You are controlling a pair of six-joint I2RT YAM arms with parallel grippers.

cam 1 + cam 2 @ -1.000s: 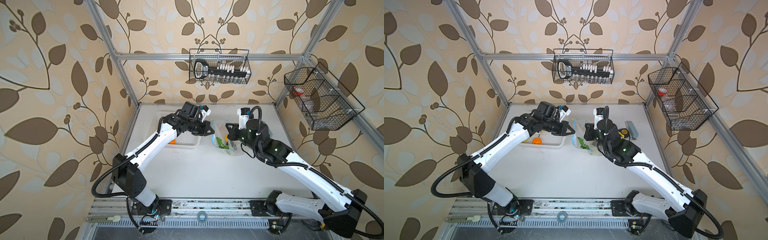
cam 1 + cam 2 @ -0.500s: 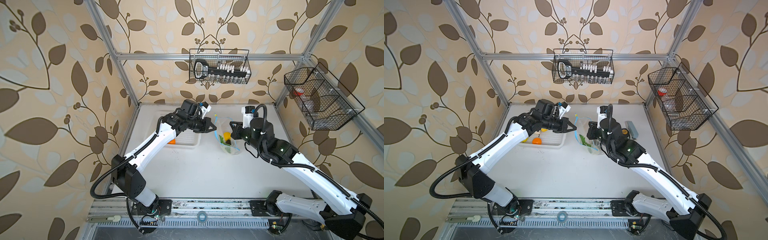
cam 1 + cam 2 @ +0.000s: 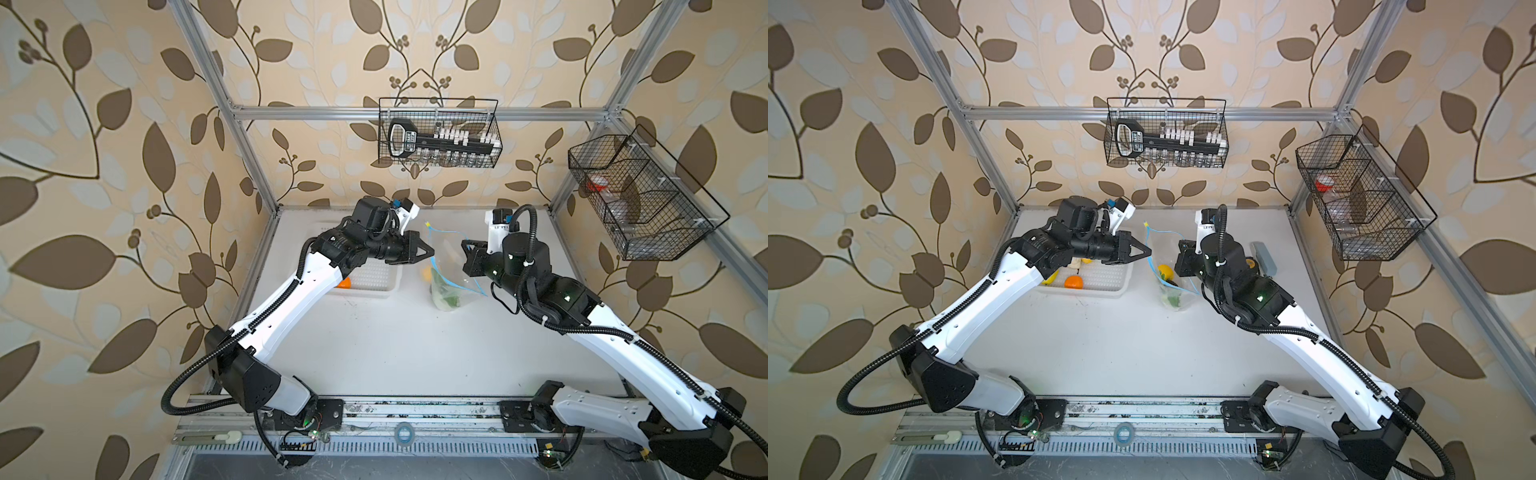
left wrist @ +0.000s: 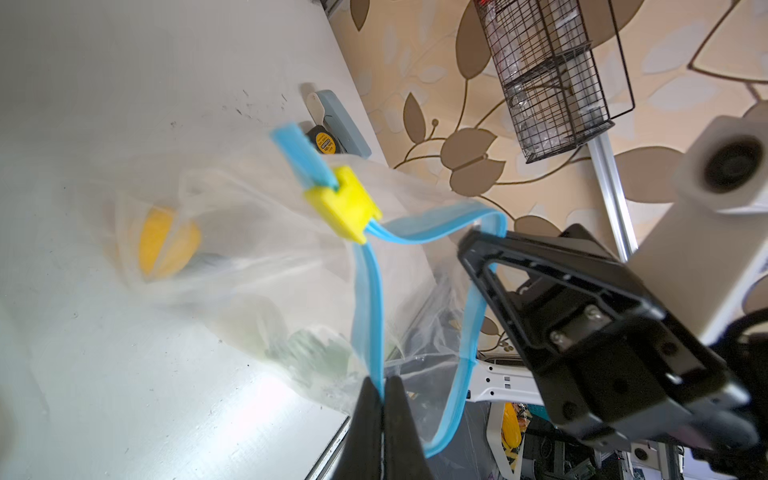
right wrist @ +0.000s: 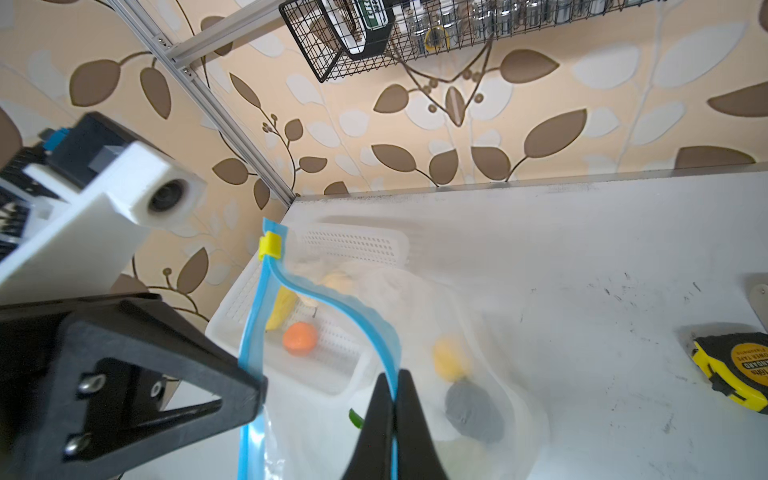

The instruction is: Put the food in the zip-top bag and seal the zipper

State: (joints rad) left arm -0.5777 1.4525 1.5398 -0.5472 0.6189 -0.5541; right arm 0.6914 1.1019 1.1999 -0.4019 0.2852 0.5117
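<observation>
In both top views, two white-and-black arms meet over the back of one white table. Between them hangs one clear, crinkly plastic zip-top bag, just beside one white perforated plastic basket. The left gripper and the right gripper each reach one side of the bag's mouth. In a top view, one round orange toy fruit lies in the basket and one yellow toy lemon sits inside the bag.

In the left wrist view, the left gripper's jaws are pinched tight on one track of the thin blue zipper. One yellow slider sits where the two tracks join, and the mouth gapes. One green leaf shows, blurred, through the plastic.

In the right wrist view, the right gripper's jaws are clamped on the other track. One dark eggplant lies beside the lemon in the bag. One yellow-and-black tape measure rests on the table, well apart.
</observation>
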